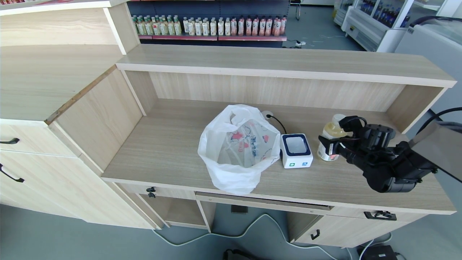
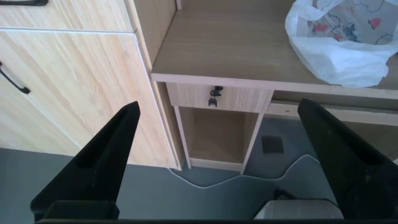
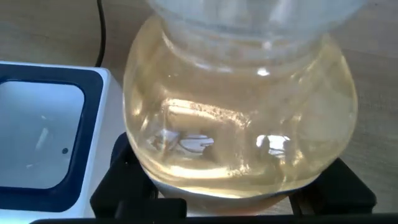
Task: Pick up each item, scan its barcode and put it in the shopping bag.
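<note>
Right pincer (image 1: 334, 141) clamps bottle (image 1: 331, 130) at lower body; left pincer (image 2: 219, 109) wide. Bottle full, smooth plastic: likely weighty, slippery, fairly stiff; grip midsection, not cap.

pale wood counter (image 1: 162, 151), grey floor (image 1: 72, 238), drink shelves (image 1: 209, 27) behind, perhaps freezers (image 1: 379, 21).

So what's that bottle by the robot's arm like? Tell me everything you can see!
The bottle looks like clear plastic, with pale yellow drink inside, a whitish cap on top and a label round its bottom. It is upright and seems to stand on the counter, just right of the scanner with a small gap between them. The right end effector is clamped around its sides.
</note>
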You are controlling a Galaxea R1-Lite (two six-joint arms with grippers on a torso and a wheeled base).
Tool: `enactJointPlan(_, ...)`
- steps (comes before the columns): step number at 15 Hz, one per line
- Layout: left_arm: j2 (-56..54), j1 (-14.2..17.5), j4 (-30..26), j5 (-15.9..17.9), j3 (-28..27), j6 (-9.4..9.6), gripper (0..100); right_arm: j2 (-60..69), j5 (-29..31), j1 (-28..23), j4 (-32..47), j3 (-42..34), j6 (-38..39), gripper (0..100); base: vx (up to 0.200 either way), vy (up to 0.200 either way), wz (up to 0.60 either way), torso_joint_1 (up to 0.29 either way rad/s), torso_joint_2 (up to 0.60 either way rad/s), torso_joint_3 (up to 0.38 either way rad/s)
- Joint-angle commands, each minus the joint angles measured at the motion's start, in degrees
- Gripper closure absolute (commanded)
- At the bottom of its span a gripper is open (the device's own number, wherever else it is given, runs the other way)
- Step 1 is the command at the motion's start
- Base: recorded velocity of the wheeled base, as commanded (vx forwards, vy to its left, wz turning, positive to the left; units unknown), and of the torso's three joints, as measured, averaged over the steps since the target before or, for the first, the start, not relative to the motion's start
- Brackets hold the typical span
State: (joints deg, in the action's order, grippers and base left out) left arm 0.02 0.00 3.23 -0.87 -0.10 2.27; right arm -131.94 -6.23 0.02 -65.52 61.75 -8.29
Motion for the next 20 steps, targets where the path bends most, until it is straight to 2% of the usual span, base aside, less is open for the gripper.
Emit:
enactJointPlan(1, -0.02, 0.0, 0.02, -0.01, 0.01, 0.02, 0, 5.29, -1.68, -0.55, -0.22, -3.12, -0.06, 100, 0.0, 0.0, 0.0, 0.0, 0.0, 0.0)
enactJointPlan(4, -0.02, 0.0, 0.02, -0.01, 0.01, 0.02, 0, 23.04, -12.67, -1.34, 8.22, -10.15, 12.33, 100, 0.0, 0.0, 0.0, 0.0, 0.0, 0.0)
enactJointPlan(7, -0.02, 0.0, 0.02, -0.01, 0.01, 0.02, 0, 46.33, -27.43, -5.21, 29.58, -11.91, 26.48, 100, 0.0, 0.0, 0.0, 0.0, 0.0, 0.0)
enactJointPlan(8, -0.02, 0.0, 0.02, -0.01, 0.01, 0.02, 0, 51.96, -33.5, -6.97, 33.44, -11.82, 32.46, 100, 0.0, 0.0, 0.0, 0.0, 0.0, 0.0)
enactJointPlan(10, -0.02, 0.0, 0.02, -0.01, 0.01, 0.02, 0, 59.17, -46.33, -9.69, 33.62, -13.49, 43.8, 100, 0.0, 0.0, 0.0, 0.0, 0.0, 0.0)
enactJointPlan(12, -0.02, 0.0, 0.02, -0.01, 0.01, 0.02, 0, 61.98, -51.95, -9.6, 31.86, -14.72, 48.02, 100, 0.0, 0.0, 0.0, 0.0, 0.0, 0.0)
enactJointPlan(13, -0.02, 0.0, 0.02, -0.01, 0.01, 0.02, 0, 62.86, -53.36, -8.37, 30.9, -15.6, 48.63, 100, 0.0, 0.0, 0.0, 0.0, 0.0, 0.0)
enactJointPlan(14, -0.02, 0.0, 0.02, -0.01, 0.01, 0.02, 0, 64.09, -54.59, -3.36, 28.96, -16.83, 49.25, 100, 0.0, 0.0, 0.0, 0.0, 0.0, 0.0)
enactJointPlan(17, -0.02, 0.0, 0.02, -0.01, 0.01, 0.02, 0, 67.08, -56.88, 6.22, 28.79, -16.39, 52.94, 100, 0.0, 0.0, 0.0, 0.0, 0.0, 0.0)
enactJointPlan(20, -0.02, 0.0, 0.02, -0.01, 0.01, 0.02, 0, 68.57, -60.66, 8.59, 29.14, -16.75, 53.2, 100, 0.0, 0.0, 0.0, 0.0, 0.0, 0.0)
